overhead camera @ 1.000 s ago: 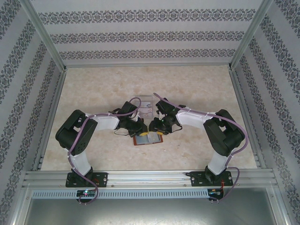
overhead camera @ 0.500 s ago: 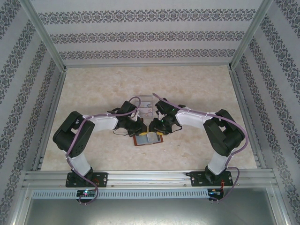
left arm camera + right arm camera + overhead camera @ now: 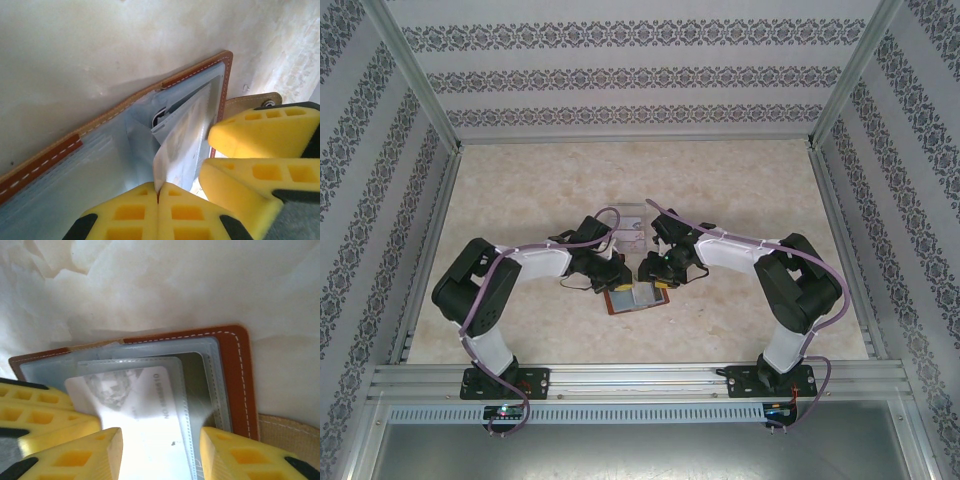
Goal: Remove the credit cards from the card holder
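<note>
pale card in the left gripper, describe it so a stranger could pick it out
At the middle of the table lies the open reddish-brown card holder. From its grey-blue pocket a pale card sticks partway out, pinched by the shut left gripper. Unlike the darker card tucked behind it, it is whitish with faint grey print.

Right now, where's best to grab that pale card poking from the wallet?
Take the card by its bare end, outside the grey-blue pocket: pinch its flat faces from the pocket's mouth side, as the rest lies sleeved. The left tool grips there.
</note>
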### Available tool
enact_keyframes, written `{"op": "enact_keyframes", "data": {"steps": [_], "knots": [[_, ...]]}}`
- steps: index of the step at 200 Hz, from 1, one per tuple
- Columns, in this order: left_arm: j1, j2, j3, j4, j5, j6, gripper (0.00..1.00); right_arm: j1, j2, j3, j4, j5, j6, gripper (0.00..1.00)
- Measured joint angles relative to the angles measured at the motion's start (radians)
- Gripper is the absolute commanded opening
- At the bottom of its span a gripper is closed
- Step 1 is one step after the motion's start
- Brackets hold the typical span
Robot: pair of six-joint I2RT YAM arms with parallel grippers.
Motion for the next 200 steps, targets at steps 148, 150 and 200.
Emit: {"op": "enact_keyframes", "data": {"steps": [148, 150, 200], "knots": [[0.0, 0.044, 0.0, 0.061, 0.032, -0.015, 0.03, 0.005, 0.03, 0.034, -0.037, 0.029, -0.03, 0.45], [0.0, 0.044, 0.0, 0.061, 0.032, -0.015, 0.03, 0.005, 0.031, 0.035, -0.038, 0.03, -0.03, 0.45], [0.0, 0.044, 0.0, 0.063, 0.035, -0.015, 0.03, 0.036, 0.062, 0.095, -0.118, 0.094, -0.069, 0.45]]}}
